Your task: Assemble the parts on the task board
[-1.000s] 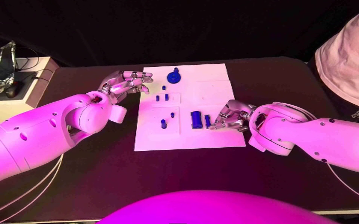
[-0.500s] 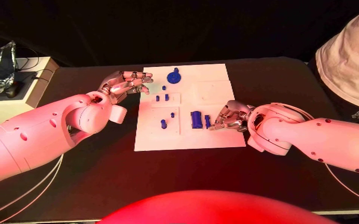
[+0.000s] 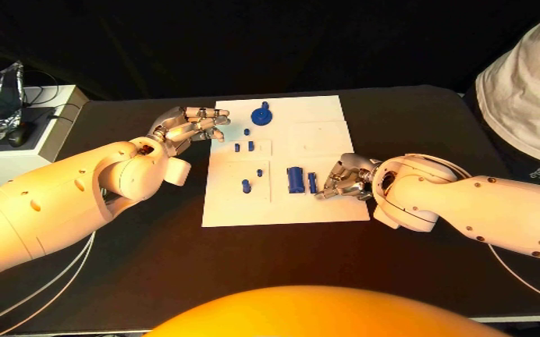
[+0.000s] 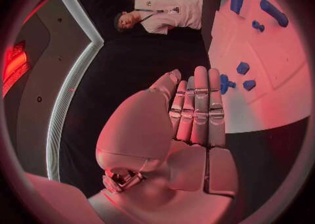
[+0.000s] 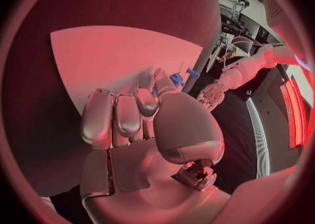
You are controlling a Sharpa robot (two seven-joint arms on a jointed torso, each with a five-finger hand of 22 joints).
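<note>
1. Several small blue parts stand on the white task board [image 3: 326,138], which lies at the middle of the black table [image 3: 428,118]. A tall blue block [image 3: 295,179] stands near the board's near-right part, a thin blue piece [image 3: 312,182] just beside it, and a round blue part [image 3: 262,115] sits by the far edge.
2. Closest to the tall block is the right hand [image 3: 346,178]. It rests at the board's right edge with its fingers curled in toward the thin piece; whether they pinch anything I cannot tell.
3. From that hand, the block lies toward the board's centre, long axis upright, so I'd judge the right arm takes the next move.
4. Over the board's far-left corner hovers the left hand [image 3: 191,125], fingers straight and together, holding nothing.
</note>
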